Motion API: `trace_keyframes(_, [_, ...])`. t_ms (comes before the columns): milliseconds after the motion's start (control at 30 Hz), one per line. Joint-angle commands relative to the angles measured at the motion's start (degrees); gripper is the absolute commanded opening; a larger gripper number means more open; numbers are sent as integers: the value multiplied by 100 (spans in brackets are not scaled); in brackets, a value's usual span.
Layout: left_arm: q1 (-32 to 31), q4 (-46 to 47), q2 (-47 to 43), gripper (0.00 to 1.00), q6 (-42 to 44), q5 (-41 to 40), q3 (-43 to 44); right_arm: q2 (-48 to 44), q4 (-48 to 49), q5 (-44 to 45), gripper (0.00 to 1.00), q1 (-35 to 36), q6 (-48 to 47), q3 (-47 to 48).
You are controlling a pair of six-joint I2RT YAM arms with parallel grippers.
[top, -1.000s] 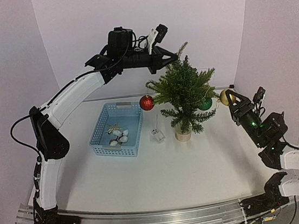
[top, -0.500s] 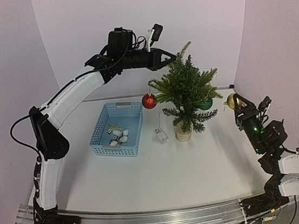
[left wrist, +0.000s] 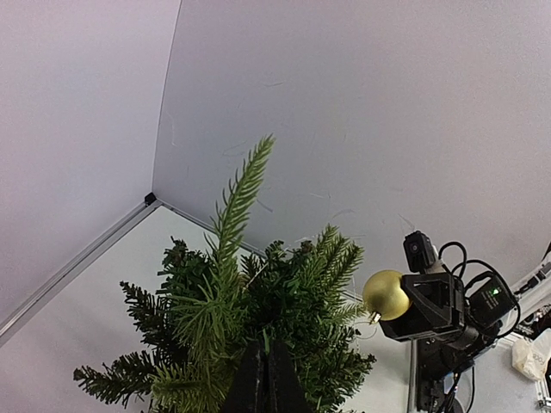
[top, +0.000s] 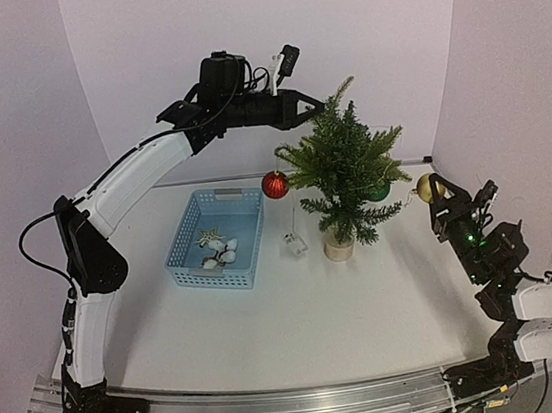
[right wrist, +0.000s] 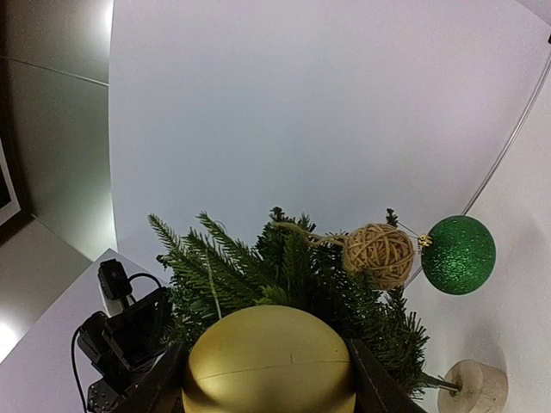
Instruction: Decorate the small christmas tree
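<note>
The small christmas tree [top: 340, 170] stands on its pale wooden base [top: 339, 248] at the table's middle back. A red ball [top: 274, 184], a green ball [top: 381, 192] and a twine ball [right wrist: 377, 255] hang on it. My left gripper [top: 318, 109] is at the treetop, shut on an upper sprig; in the left wrist view [left wrist: 265, 372] the fingers are closed with needles between them. My right gripper [top: 435, 197] is shut on a gold ball [top: 426, 187], held in the air just right of the tree. The gold ball [right wrist: 267, 366] fills the bottom of the right wrist view.
A blue basket [top: 186, 246] left of the tree holds a few pale ornaments [top: 219, 251]. A small clear item with a thread [top: 293, 246] lies between the basket and the tree base. Walls close in behind and at both sides.
My right gripper with the gold ball has drawn back slightly right and down from the tree. The left gripper stayed at the treetop, and the red ball shifted slightly.
</note>
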Motion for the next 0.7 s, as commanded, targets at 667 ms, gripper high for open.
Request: trace_keyframes(667, [3, -536, -103, 0, 79, 41, -153, 197, 272, -693, 0, -201, -638, 951])
